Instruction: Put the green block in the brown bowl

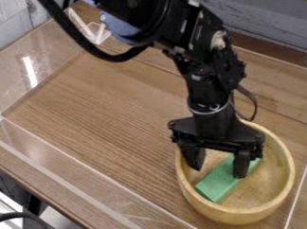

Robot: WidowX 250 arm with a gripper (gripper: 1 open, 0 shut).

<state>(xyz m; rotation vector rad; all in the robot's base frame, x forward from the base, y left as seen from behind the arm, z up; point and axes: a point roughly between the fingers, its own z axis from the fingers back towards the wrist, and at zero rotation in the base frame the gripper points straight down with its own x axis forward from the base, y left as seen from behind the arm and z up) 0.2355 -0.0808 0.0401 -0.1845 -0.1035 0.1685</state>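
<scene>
A wood-grain table (92,100) fills most of the view, its brown planks running diagonally, and clear low walls (40,54) fence it in, catching pale glare along their edges. Beyond the far wall lies a lighter strip of surface, too blurred to name. At the lower left corner something dark sits outside the enclosure, unclear at this size. The brown bowl (276,205) stands on the table near the lower right, and the green block (222,183) lies inside it, slanting across the floor of the bowl. The black arm reaches down from the top, and its tool (219,163) hangs with fingers spread apart just over the block, dipping within the bowl's rim; whether a fingertip touches the block is hard to tell.
</scene>
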